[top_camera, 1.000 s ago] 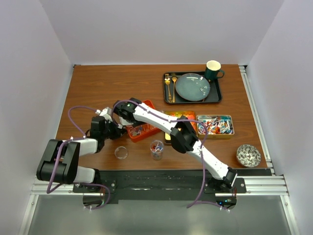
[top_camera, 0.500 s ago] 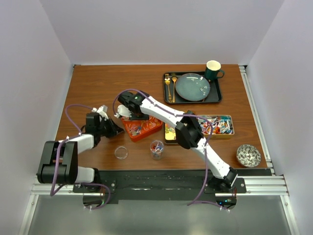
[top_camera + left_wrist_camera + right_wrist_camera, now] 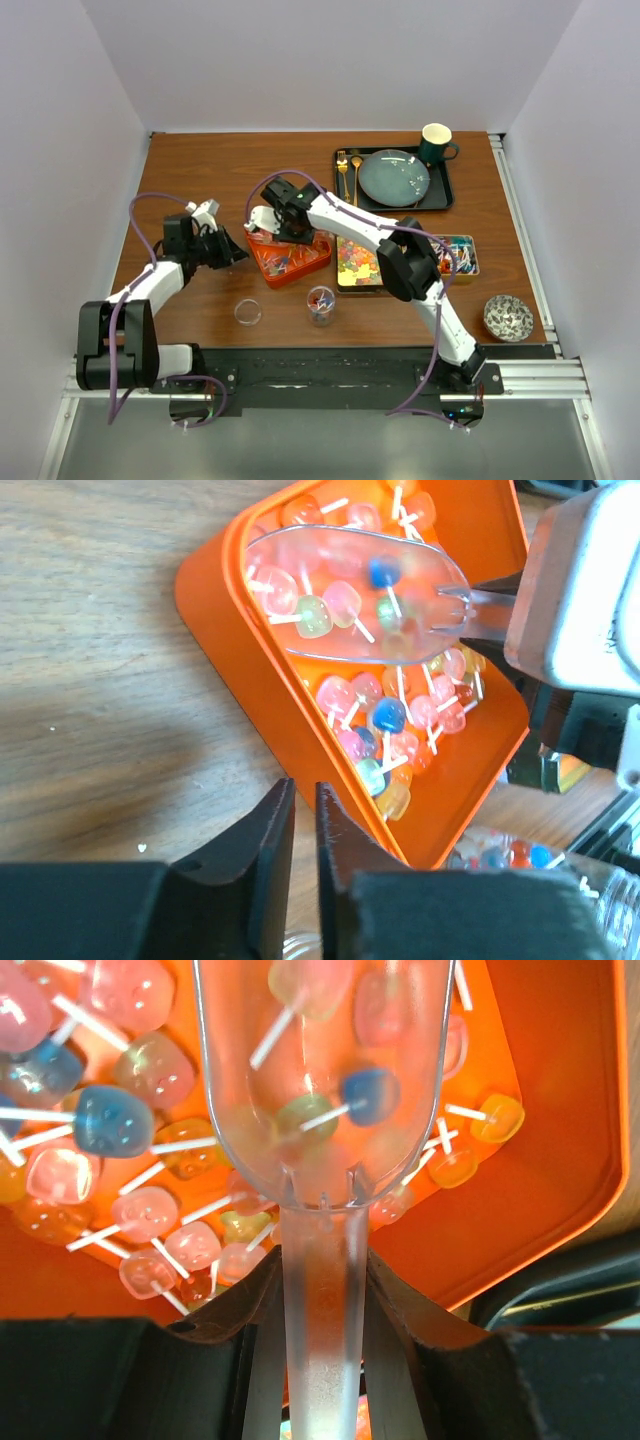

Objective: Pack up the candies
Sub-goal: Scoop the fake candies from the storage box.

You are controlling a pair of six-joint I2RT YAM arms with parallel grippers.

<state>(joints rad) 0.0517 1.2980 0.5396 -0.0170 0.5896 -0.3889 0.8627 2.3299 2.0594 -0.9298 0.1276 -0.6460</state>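
Your right tool is clamped on the handle of the clear scoop, which sits low over the orange tray packed with candies on little white sticks. Your left tool sits just beside that tray, jaws cracked a sliver, gripping nothing. The clear cup nearby holds a few.

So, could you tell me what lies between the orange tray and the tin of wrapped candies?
The gummies lie between them, partly under the right arm; the top view shows this.
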